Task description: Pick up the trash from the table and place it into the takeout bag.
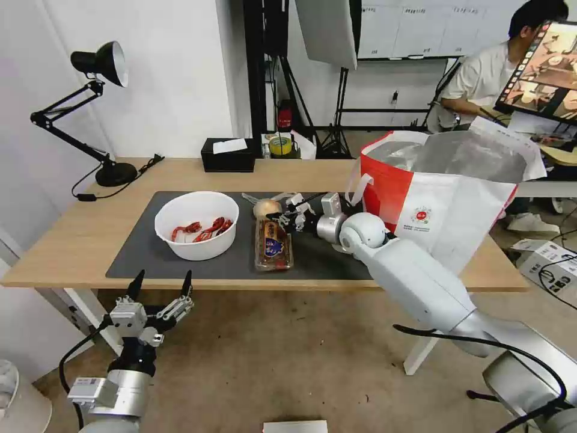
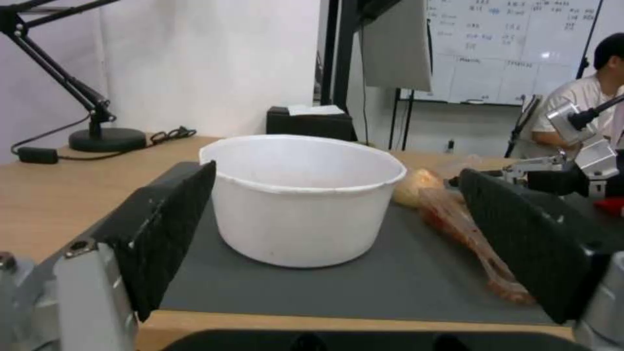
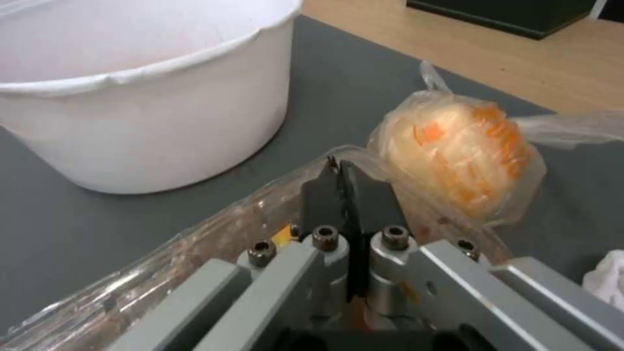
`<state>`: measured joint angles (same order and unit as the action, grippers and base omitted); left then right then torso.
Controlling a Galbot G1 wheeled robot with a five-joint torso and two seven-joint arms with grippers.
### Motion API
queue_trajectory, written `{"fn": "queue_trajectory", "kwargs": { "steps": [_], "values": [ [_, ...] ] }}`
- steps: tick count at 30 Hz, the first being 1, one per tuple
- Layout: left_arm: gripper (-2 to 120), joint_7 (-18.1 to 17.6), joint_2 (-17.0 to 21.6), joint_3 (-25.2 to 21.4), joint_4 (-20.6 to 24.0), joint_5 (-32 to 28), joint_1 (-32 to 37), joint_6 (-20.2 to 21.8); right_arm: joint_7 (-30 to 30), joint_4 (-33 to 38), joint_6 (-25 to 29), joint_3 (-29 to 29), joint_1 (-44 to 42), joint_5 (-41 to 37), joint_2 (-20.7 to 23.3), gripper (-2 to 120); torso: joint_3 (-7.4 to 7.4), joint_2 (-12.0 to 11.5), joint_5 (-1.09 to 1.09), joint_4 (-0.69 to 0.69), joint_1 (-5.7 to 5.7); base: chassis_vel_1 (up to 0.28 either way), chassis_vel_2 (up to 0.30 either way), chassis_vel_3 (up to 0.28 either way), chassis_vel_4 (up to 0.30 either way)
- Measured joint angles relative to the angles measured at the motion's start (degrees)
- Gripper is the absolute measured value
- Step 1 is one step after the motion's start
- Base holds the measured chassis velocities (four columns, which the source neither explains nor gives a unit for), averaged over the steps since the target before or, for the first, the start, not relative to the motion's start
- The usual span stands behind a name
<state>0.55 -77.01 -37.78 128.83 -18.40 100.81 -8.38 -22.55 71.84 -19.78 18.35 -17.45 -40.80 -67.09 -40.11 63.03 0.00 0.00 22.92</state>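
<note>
Where the mat (image 1: 138, 252) covers the table (image 1: 72, 234): right gripper (image 3: 339, 168), fingers pressed together at the rim of 1 clear tray (image 1: 273, 243), beside bagged ball (image 3: 455, 151); bowl (image 1: 196, 224) adjacent; takeout bag (image 1: 448, 192) right; left gripper (image 1: 161, 284), fingers spread, below table edge.

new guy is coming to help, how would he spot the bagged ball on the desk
Find the dark grey mat on the table. Right of the white bowl, the tan ball lies at the clear tray's far end, the only round item wrapped in thin plastic.

Bright, even indoor light, soft shadows, bowed edges in the head view, slightly soft wrist views.
</note>
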Motion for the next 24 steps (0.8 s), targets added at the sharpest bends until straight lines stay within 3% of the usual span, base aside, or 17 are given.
{"fn": "queue_trajectory", "kwargs": {
  "steps": [24],
  "values": [
    [100, 0.1, -0.2, 0.4, 0.6, 0.2, 0.5, -0.2, 1.8, 1.1, -3.8, 1.6, 0.3, -1.1, 0.8, 0, 0.01, 0.0, 0.0, 0.0, 0.0, 0.0, 0.0, 0.0, 0.0]
  ]
}}
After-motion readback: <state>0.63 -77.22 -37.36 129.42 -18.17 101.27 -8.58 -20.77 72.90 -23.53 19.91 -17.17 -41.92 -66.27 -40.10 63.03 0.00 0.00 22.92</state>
